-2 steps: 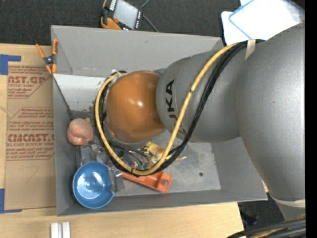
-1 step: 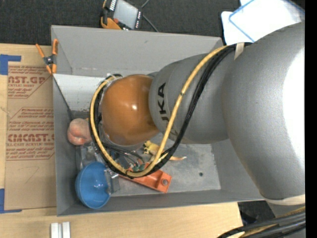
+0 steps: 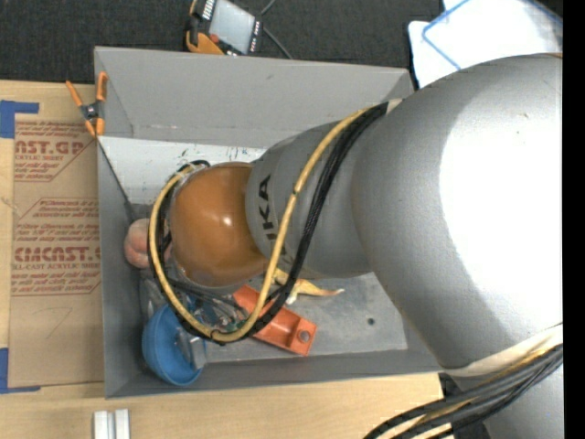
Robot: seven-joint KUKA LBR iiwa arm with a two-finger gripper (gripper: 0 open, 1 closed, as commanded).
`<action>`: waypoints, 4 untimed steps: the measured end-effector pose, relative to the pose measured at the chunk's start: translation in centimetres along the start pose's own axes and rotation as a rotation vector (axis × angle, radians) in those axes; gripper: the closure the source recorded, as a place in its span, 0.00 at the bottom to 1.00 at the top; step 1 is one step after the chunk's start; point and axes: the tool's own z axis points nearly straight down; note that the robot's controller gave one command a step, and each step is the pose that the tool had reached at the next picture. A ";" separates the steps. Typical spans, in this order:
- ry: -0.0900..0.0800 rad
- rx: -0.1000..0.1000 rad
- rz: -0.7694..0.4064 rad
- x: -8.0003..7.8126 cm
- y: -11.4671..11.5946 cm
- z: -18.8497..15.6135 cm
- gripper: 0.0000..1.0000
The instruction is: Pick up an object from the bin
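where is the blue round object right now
The blue round object lies in the camera view's lower left bin corner, below the pink lump and left of the orange bracket.

Dark floor point(image 3: 356, 16) beyond; pale wooden surface point(image 3: 274, 405) along the near edge.

The bin point(image 3: 274, 90) was matt metal; the orange cover point(image 3: 215, 222) shone glossy; the blue piece point(image 3: 164, 350) at seven o'clock looked smooth plastic.
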 end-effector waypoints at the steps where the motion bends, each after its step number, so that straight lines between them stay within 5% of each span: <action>1: -0.019 -0.015 0.027 1.2 -1.9 -0.2 1.00; 3: -0.005 0.004 0.026 0.4 -1.0 -0.2 1.00; 4: -0.003 0.001 0.004 0.8 -1.2 -8.5 1.00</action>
